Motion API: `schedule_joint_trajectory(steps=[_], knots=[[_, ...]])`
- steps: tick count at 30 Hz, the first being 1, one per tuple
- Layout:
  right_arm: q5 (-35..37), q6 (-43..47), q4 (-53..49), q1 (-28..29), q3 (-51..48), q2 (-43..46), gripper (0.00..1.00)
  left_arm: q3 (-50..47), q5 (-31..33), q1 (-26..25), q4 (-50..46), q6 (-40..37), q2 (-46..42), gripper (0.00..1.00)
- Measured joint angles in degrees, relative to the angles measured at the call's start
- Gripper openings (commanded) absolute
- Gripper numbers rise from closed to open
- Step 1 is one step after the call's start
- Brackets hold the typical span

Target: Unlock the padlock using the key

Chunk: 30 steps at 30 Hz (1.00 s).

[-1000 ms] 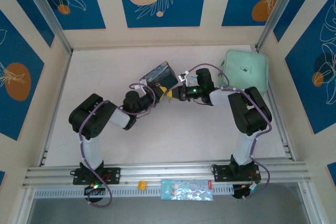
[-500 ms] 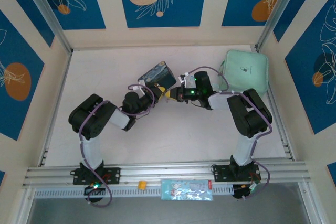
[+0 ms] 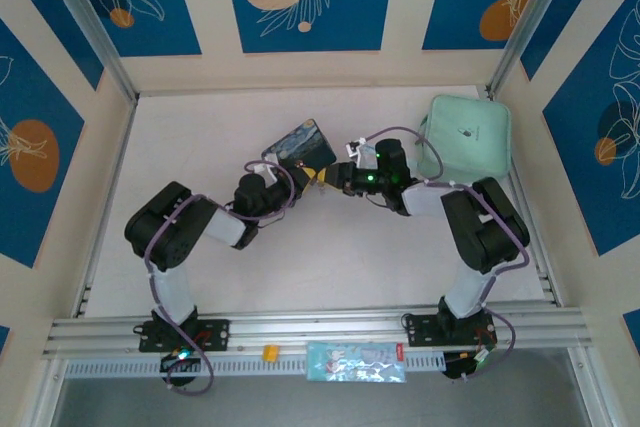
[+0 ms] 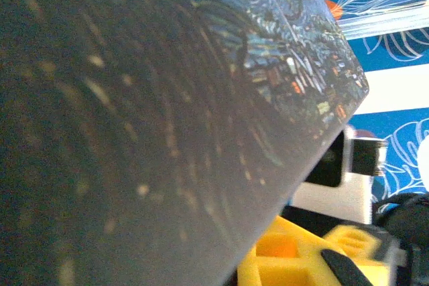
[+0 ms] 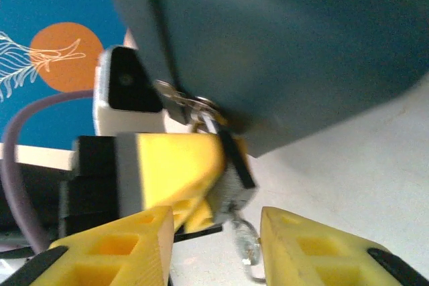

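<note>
The left gripper clamps the tiny black padlock on the blue painted tin to steady it, while the right gripper holds its jaws open either side of the thin silvery key, which seemingly sits in the lock.

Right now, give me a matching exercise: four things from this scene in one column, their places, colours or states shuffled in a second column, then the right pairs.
Column one
1. tin
2. soft case
3. right gripper
4. sachet packet

Column two
a. lying on the near rail
b. open
c. mint green, at the far right of the table
d. dark blue painted lid, mid-table

Pairs: 1-d, 2-c, 3-b, 4-a
</note>
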<state>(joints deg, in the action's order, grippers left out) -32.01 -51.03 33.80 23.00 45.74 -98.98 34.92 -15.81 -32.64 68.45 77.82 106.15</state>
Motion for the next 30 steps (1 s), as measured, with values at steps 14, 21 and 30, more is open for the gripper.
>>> schedule_joint_trajectory(steps=[14,21,30], knots=[[0.8,1.4,1.9,-0.1,-3.1,2.0,0.37,0.0,0.4,0.0,-4.3,-1.4,-1.4,0.0],[0.7,0.2,4.4,1.3,-3.2,-0.8,0.28,0.0,0.4,0.0,-4.3,-1.4,-1.5,0.0],[0.5,-0.5,5.9,1.7,-3.2,-1.8,0.33,0.0,0.8,0.0,-4.4,-1.3,-1.5,0.0]])
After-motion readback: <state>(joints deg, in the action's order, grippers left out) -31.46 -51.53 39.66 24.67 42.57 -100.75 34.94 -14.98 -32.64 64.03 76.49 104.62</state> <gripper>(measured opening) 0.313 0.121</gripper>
